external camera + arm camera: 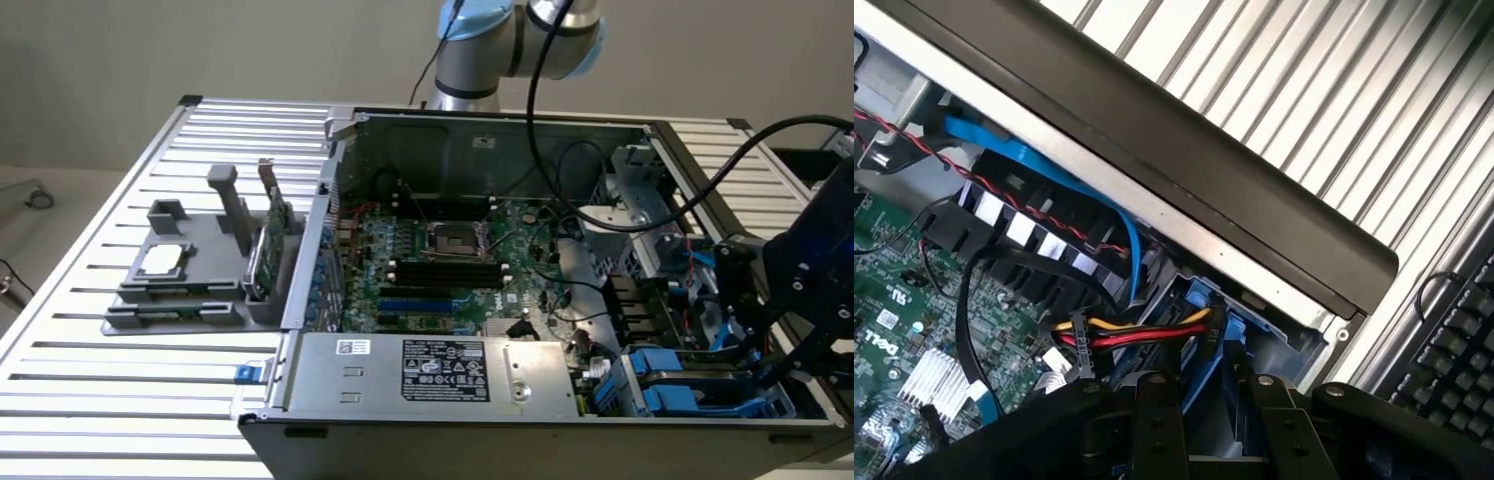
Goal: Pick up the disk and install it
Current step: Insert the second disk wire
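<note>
Exterior view: we're looking down on the whole bench, so we're going biggest stuff first.
table [80, 310]: a slatted metal top is carrying everything, and the wrist view is catching its ribs running past the case.
computer case [534, 445]: it's lying open on its side, taking up the middle and the exterior view's right.
arm [521, 40]: blue-and-grey joints are standing behind the case, with black cables drooping over it.
motherboard [441, 250]: it's lying flat on the case floor, socket in the middle.
power supply [441, 375]: the silver box with the black label is sitting along the near wall of the case.
grey holder [174, 290]: it's sitting on the table just beside the case, at the exterior view's left. It's holding a small silver chip [163, 258] flat and a green card [276, 240] on edge.
claw [754, 340]: it's hovering at the drive corner, at the exterior view's lower right. In the wrist view the claw [1216, 395] is closed roughly halfway, its two black fingers [1159, 430] standing either side of a blue frame.
disk [674, 365]: it's sitting in the drive bay in the near right corner of the case, close to the side wall. In the wrist view the disk [1206, 365] is showing us just its blue carrier, edge-on at the claw, and we're not making out the label.
power leads [1134, 335]: yellow, red and black wires are running to a plug just beside the blue frame.
</note>
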### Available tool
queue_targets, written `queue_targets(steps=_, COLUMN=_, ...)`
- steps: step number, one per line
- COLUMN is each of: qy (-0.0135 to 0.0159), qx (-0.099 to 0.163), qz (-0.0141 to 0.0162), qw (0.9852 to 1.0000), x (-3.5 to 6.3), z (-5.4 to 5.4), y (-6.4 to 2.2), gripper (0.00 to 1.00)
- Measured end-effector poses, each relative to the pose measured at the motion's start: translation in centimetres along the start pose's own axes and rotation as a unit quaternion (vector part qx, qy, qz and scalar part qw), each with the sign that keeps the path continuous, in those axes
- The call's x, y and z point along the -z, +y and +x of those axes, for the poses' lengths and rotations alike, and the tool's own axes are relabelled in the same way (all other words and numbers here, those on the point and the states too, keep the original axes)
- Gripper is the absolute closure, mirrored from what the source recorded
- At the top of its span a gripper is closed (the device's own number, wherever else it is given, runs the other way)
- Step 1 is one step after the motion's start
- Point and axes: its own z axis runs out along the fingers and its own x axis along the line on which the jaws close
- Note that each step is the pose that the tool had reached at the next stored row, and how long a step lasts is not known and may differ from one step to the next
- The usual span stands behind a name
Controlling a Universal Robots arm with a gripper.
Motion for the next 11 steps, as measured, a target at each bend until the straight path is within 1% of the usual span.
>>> queue_targets(steps=4, qy=0.0023, qx=-0.014, qz=-0.0005, qw=0.9999, x=-0.04, z=0.00, y=0.02, gripper=0.69)
queue_targets(steps=7, qy=0.0031, qx=-0.028, qz=-0.0002, qw=0.9996, x=-0.04, z=-0.01, y=0.02, gripper=0.69)
queue_targets(steps=11, qy=0.0047, qx=-0.035, qz=-0.0007, qw=0.9994, x=-0.06, z=-0.09, y=0.13, gripper=0.69)
